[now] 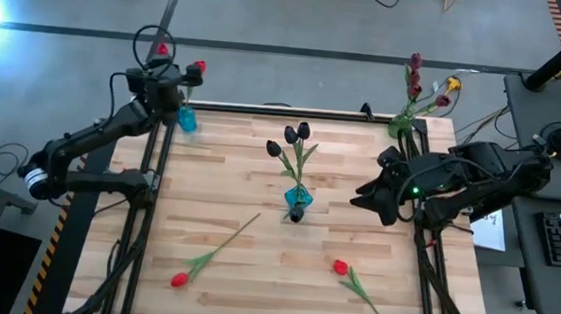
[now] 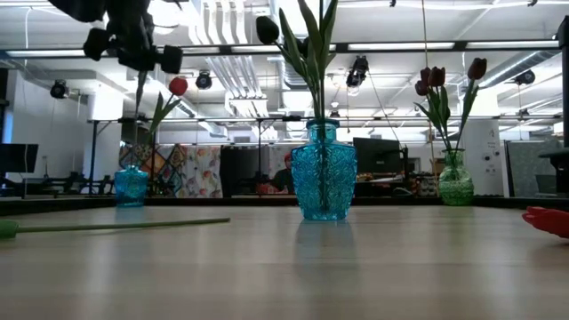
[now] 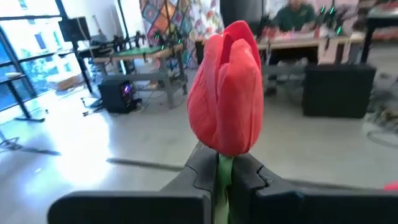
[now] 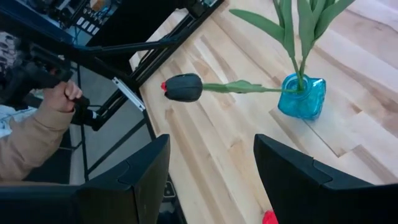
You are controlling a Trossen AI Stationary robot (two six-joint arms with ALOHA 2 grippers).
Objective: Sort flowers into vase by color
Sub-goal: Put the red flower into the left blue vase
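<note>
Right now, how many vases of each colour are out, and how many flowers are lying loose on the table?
Blue vases: 2, the centre blue vase and the left blue vase
Green vases: 1, the green vase
Loose red tulips on the table: 2
Total: 5

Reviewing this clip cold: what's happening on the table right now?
The left gripper is shut on a red tulip above the small blue vase at the table's far left corner. The right gripper waits open over the right side. Black tulips fill the center blue vase; two red tulips lie unsorted.
</note>
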